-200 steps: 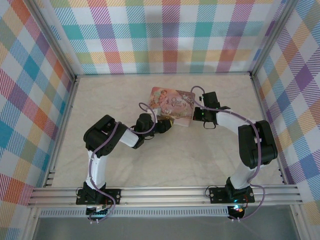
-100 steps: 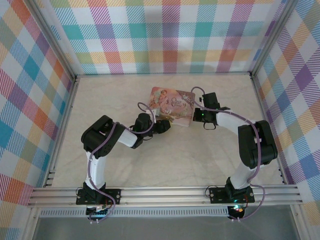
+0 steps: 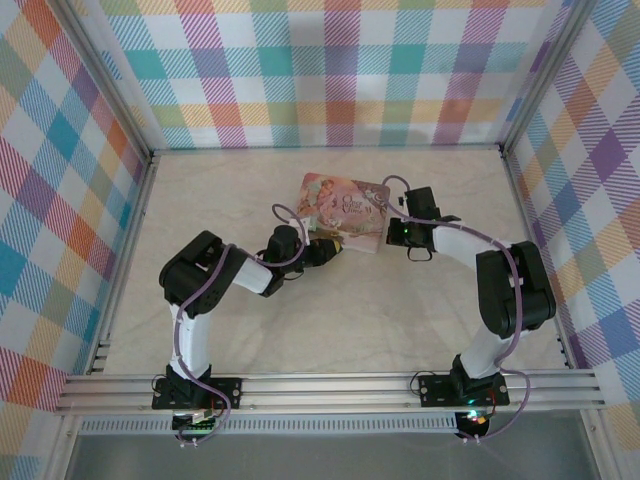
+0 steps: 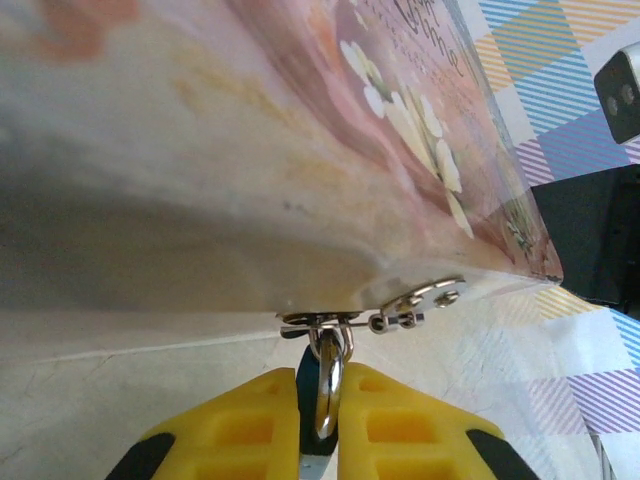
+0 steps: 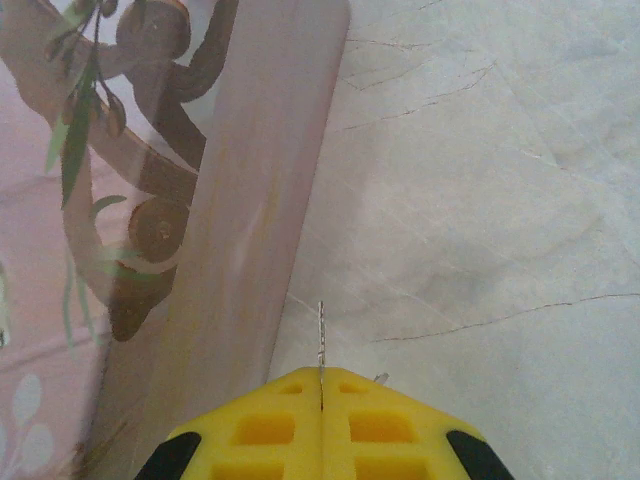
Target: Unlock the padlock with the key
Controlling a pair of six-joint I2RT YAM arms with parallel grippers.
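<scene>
A small padlock [image 4: 329, 358] with a dark blue body and a silver shackle hangs from the metal hasp [image 4: 408, 305] on the front edge of a pink flowered box [image 3: 345, 210]. My left gripper [image 4: 319, 380] is closing on the padlock, its yellow fingers [image 4: 250, 420] on both sides of it. In the top view the left gripper [image 3: 322, 250] is at the box's near left corner. My right gripper [image 5: 321, 374] is shut on the key [image 5: 321, 335], whose thin blade sticks out edge-on beside the box's side wall [image 5: 240, 250]. The right gripper [image 3: 392, 232] is at the box's right edge.
The box lies on a pale marble-patterned table [image 3: 330, 320] inside checked walls [image 3: 330, 70]. The right arm's black wrist [image 4: 590, 230] shows just beyond the box's far corner. Open floor lies to the right of the key [image 5: 500, 200].
The left gripper's jaws narrowed and are still closing on the padlock, and the left arm shifted slightly left. The right arm has hardly moved.
</scene>
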